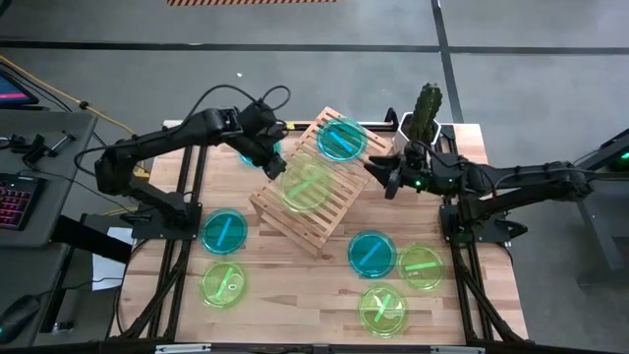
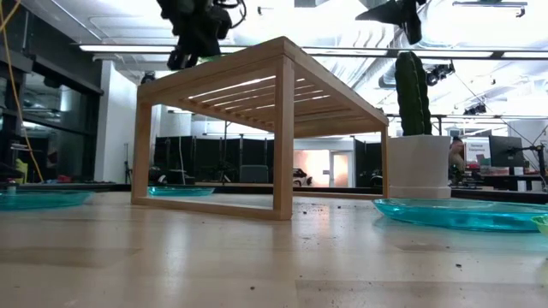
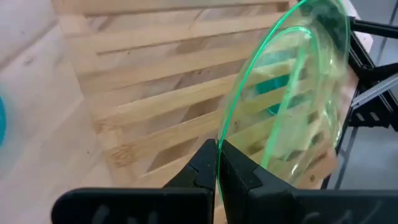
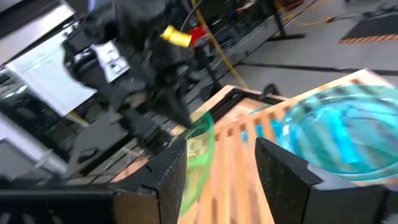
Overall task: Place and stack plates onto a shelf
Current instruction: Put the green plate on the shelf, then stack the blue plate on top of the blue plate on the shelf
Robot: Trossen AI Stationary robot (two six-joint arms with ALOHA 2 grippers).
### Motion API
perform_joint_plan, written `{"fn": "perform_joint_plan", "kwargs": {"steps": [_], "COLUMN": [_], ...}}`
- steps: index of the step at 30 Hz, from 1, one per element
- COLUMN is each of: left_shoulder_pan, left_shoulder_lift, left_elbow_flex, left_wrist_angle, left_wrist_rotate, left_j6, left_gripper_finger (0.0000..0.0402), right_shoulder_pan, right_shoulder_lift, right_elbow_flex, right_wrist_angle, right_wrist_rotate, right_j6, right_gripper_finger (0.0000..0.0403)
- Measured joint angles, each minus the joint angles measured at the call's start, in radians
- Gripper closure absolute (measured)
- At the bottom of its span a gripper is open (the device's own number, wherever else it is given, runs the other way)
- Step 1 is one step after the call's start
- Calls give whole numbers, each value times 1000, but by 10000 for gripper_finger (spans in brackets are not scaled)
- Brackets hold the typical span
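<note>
The light wooden slatted shelf [image 1: 316, 202] stands slantwise mid-table. A teal plate [image 1: 341, 140] lies on its far corner. My left gripper [image 1: 267, 157], at the shelf's left far side, is shut on a lime-green plate [image 1: 305, 183] held over the slats. My right gripper [image 1: 385, 177] hovers open just off the shelf's right edge, level with the teal plate [image 4: 342, 130], touching nothing. Several more teal and green plates lie flat on the table, such as one teal [image 1: 224, 231] and one green [image 1: 223, 283]. My left gripper pinches the green plate's near rim [image 3: 219, 140] between its two fingers [image 3: 199, 165], coming from the table's left side. The plate [image 3: 292, 93] reaches out from the fingertips over the shelf's slats. Whether its far rim touches the slats, I cannot tell.
A cactus in a white pot [image 1: 426, 110] stands at the far edge, right behind my right gripper. Teal [image 1: 371, 254] and green plates [image 1: 421, 265] [image 1: 382, 310] lie on the near right. Another teal plate [image 2: 180, 192] lies behind the shelf under my left arm.
</note>
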Motion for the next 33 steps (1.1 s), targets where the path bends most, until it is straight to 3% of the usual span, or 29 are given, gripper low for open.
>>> {"fn": "perform_joint_plan", "kwargs": {"steps": [6, 14, 20, 29, 33], "left_shoulder_pan": [3, 1, 3, 30, 75], "left_shoulder_lift": [7, 15, 15, 6, -70], "left_elbow_flex": [-57, -60, -60, -27, 15], "left_wrist_angle": [84, 76, 75, 77, 115], "left_wrist_rotate": [-7, -21, -109, -115, -118], "left_j6": [-30, 5, 16, 82, 113], "left_gripper_finger": [401, 391, 353, 282, 266], "right_shoulder_pan": [0, 0, 0, 0, 0], "right_shoulder_lift": [-6, -3, -3, -3, -3], "right_elbow_flex": [0, 0, 0, 0, 0], "right_wrist_angle": [-10, -10, -10, -2, 14], "right_wrist_rotate": [17, 17, 18, 18, 17], "right_j6": [8, 10, 11, 23, 26], "right_gripper_finger": [231, 231, 231, 231, 231]}}
